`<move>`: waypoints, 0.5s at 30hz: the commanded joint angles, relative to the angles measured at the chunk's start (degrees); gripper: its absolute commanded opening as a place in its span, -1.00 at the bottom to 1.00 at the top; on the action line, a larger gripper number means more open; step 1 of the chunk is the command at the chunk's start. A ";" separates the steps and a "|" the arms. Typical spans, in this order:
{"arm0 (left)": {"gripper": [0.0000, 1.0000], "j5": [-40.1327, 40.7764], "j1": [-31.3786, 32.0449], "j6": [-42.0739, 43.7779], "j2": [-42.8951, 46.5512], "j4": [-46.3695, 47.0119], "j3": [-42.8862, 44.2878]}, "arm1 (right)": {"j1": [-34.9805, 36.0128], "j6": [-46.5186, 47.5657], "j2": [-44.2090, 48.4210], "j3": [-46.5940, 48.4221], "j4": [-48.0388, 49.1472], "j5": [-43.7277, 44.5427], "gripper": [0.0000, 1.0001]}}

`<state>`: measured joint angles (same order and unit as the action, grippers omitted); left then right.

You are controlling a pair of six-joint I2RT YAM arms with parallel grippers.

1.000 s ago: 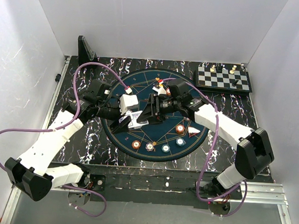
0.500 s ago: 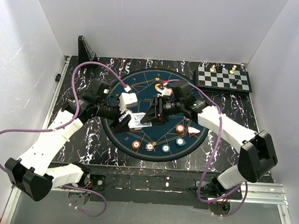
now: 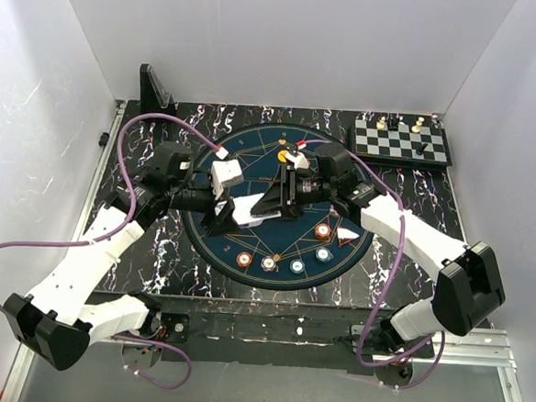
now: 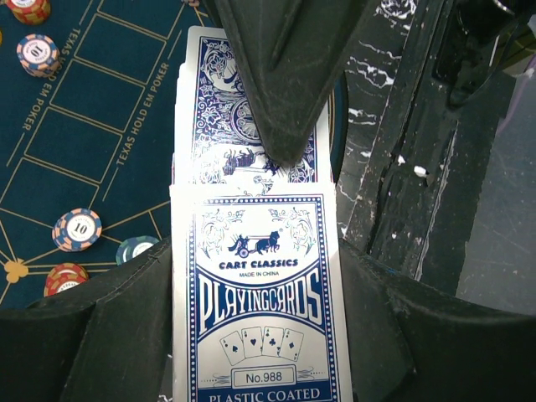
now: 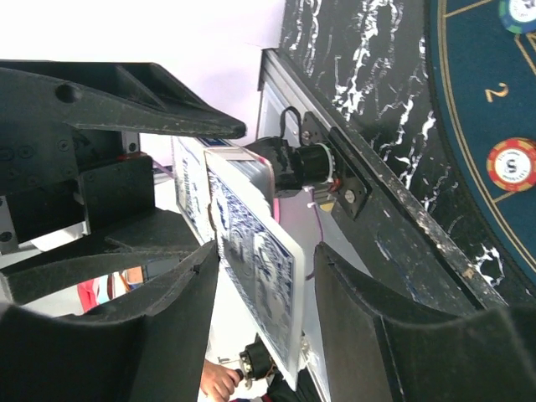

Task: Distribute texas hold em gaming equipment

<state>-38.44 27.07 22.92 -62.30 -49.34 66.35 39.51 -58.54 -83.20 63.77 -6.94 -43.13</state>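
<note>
While both my arms reach in over the middle, the biggest thing under them is the black table [image 3: 136, 247] with white streaks. The big round dark-blue mat [image 3: 253, 147] with gold lines lies on it. The black-and-white chessboard [image 3: 401, 142] sits at the far right corner of the table, off the mat, with a few pieces on it.

My left pincer [image 4: 255, 260] is clenched on the card box [image 4: 261, 322], with one finger on each long side. The box is up in the air over the near left part of the mat. It is blue and white and says PLAYINGCARDS. Its far end is open, and the cards [image 4: 209, 126] with blue-and-white backs stick out of it.

My right pincer [image 5: 268, 251] meets those cards from the other side. Its fingers stand apart, with one card [image 5: 255, 251] between them. One finger [image 4: 285, 75] lies over the backs of the cards. From my right wrist I see a gap between the card and the other finger, so this pincer is not squeezing.

The chips [image 3: 269, 263] are the smallest things. They lie flat on the mat, most in a curved row along its near edge. A chip marked 10 [image 4: 77, 229] lies just beside a teal chip [image 4: 134, 248].
</note>
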 commanded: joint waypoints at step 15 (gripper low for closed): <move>-1.00 -3.84 -0.35 1.25 -0.98 3.47 3.17 | 2.68 -12.03 -3.72 -0.13 20.30 -7.05 -0.31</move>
<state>-39.99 26.65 22.37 -63.24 -46.72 66.61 41.25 -67.94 -86.54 63.20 6.72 -46.94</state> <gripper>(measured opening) 0.660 0.396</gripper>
